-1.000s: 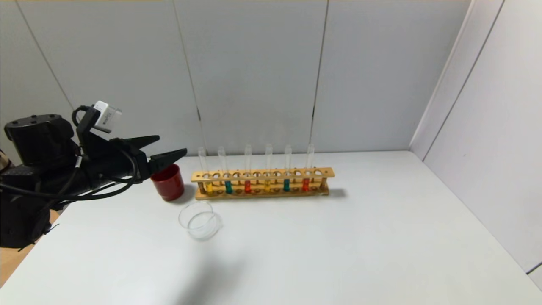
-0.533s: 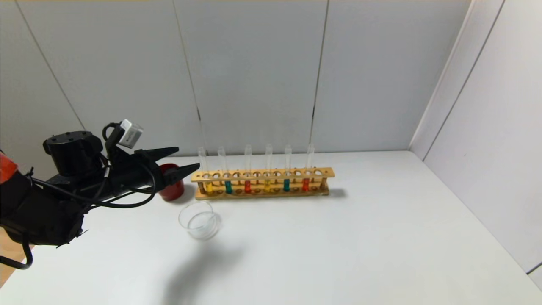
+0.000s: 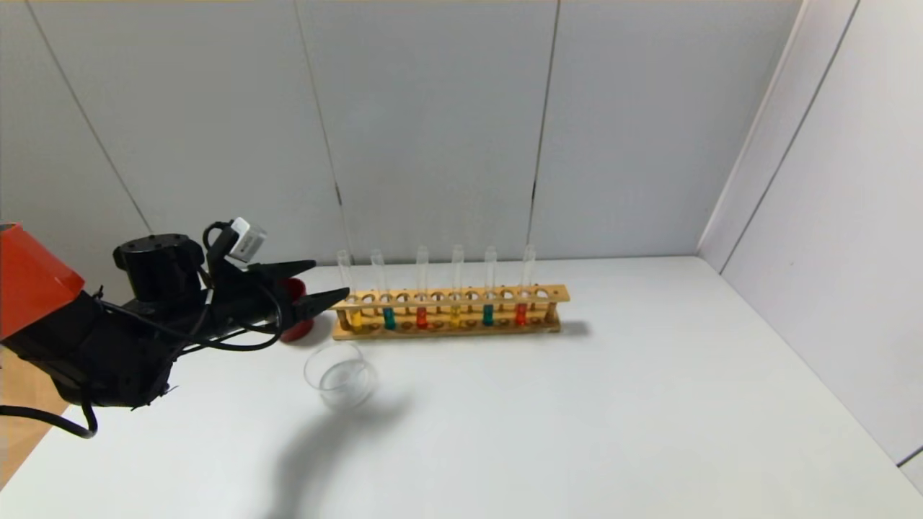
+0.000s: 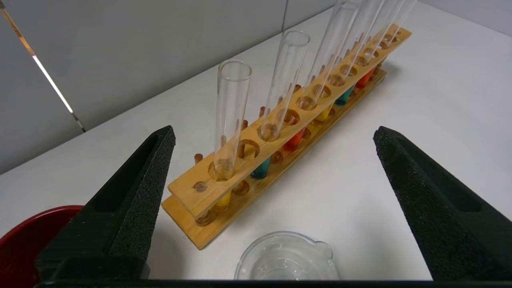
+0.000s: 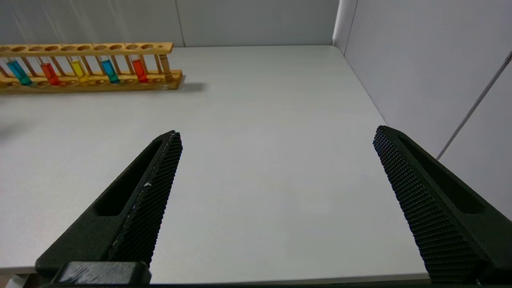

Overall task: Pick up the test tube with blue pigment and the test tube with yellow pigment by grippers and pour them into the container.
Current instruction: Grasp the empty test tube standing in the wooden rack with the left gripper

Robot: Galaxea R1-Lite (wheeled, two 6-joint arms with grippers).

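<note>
Fingers of left gripper [image 3: 323,282] apart beside upright yellow test tube [image 3: 349,299] in rack [image 3: 551,293].

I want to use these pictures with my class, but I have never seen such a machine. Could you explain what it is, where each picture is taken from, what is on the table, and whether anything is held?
It is a robot with two arms, each ending in a black two-fingered gripper. One picture looks down from its head; the other two come from cameras on its wrists.

On the white table stands a wooden rack with six upright glass tubes: from the robot's left, yellow, blue, red, yellow, blue, red. In front of it sits a clear glass dish with a pouring lip, and beside the rack's left end a dark red cup.

The left gripper is open, reaching toward the rack's left end. The right gripper is open too, over bare table, outside the head view. Nothing is held.
</note>
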